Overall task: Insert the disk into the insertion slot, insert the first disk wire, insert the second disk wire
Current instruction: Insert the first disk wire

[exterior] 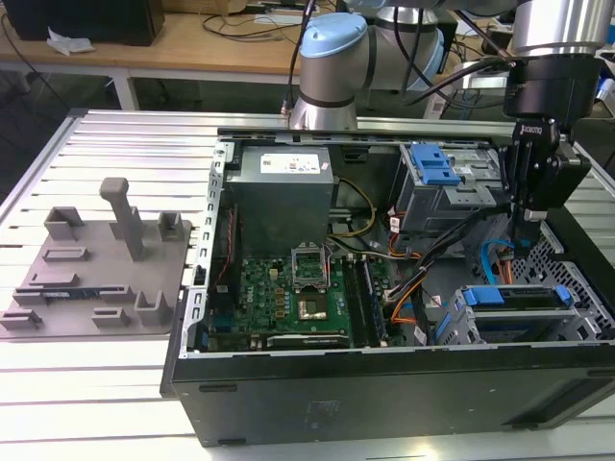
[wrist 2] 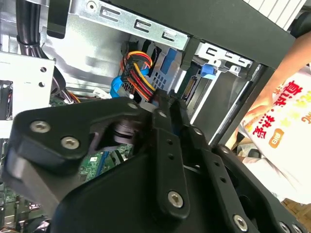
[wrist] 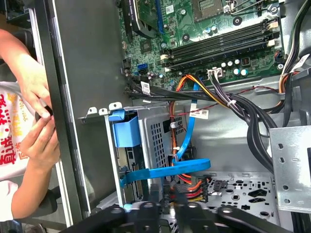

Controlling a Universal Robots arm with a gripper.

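Strong light comes from above on the white table (exterior: 86,403), and its near edge glares. Inside the computer case (exterior: 384,394) it is darker. In the second wrist view my pincer (wrist 2: 163,104) is a dark mass, and a person's shirt (wrist 2: 286,165) is washed out.

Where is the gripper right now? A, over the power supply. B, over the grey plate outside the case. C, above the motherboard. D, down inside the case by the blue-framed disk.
D: in the exterior view the gripper reaches down into the case next to the disk, at the exterior view's right.
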